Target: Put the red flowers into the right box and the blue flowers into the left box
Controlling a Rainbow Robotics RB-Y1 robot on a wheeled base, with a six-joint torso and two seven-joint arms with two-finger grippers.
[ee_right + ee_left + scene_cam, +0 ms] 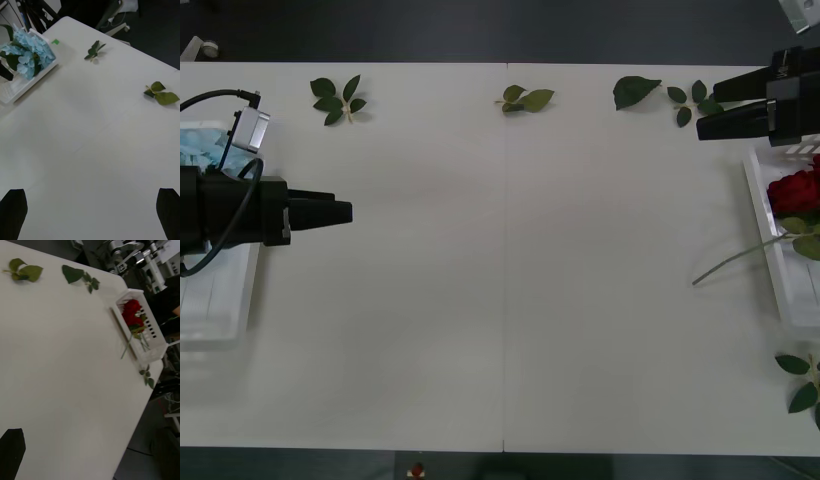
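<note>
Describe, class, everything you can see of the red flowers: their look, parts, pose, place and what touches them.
The red flowers are deep-red blooms bunched together inside the right box, a white plastic tray at the table's right edge. Their petals look like fabric. Thin green stems and leaves trail from the blooms, and one long stem hangs over the box's rim onto the white table. They lie flat, touching only the box and table. How many there are cannot be counted.

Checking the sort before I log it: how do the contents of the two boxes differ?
The left box holds pale blue flowers, fluffy clustered heads lying wholly inside. The right box holds deep red flowers, smaller blooms, with one stem trailing over the rim onto the table. Both are white trays at opposite table ends.
</note>
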